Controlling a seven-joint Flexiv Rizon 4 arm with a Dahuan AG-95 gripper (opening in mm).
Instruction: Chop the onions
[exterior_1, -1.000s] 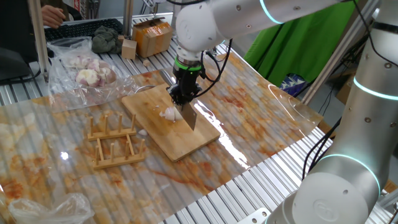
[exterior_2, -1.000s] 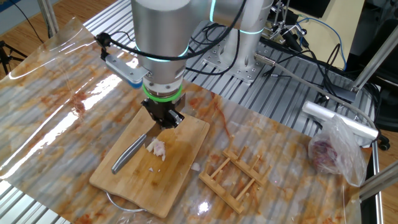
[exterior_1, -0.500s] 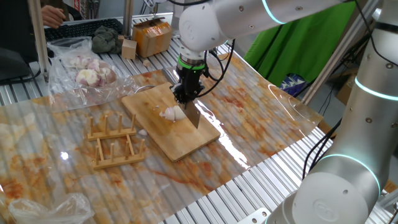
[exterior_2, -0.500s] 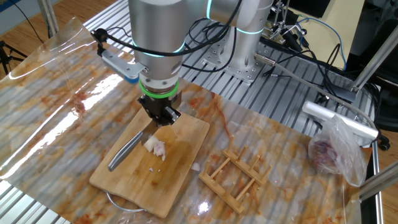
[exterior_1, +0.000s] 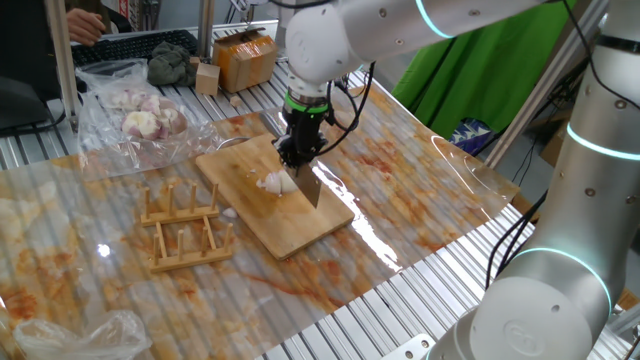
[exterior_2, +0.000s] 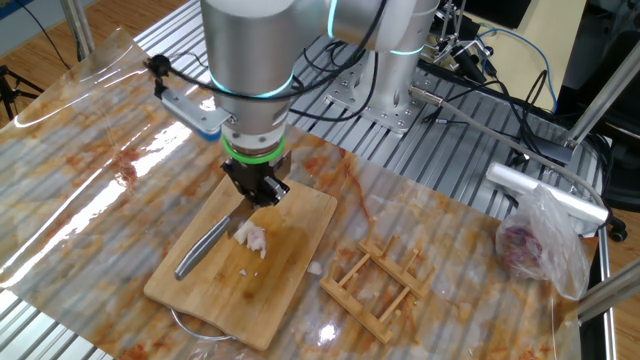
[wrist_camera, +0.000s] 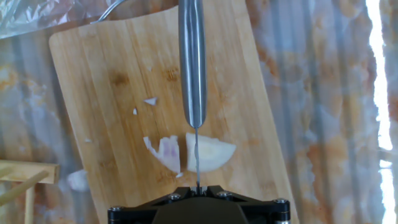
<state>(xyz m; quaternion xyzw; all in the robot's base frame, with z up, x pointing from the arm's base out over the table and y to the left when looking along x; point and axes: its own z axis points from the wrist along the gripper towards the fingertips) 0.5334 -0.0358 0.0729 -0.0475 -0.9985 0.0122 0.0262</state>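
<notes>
Jaws clamp knife (wrist_camera: 192, 68) blade-down above onion (wrist_camera: 198, 154).

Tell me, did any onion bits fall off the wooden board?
Yes, it looks so. One small pale onion scrap lies on the stained plastic sheet just off the edge of the bamboo chopping board, near the wooden rack. Tiny crumbs are scattered on the board, away from the whitish onion wedges under the steel knife.

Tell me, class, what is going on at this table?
A robot arm's gripper holds a knife over a wooden board and is chopping an onion. In the hand view the blade hovers over the onion, with a cut wedge beside it and small bits scattered on the board. A wooden rack stands beside the board.
</notes>
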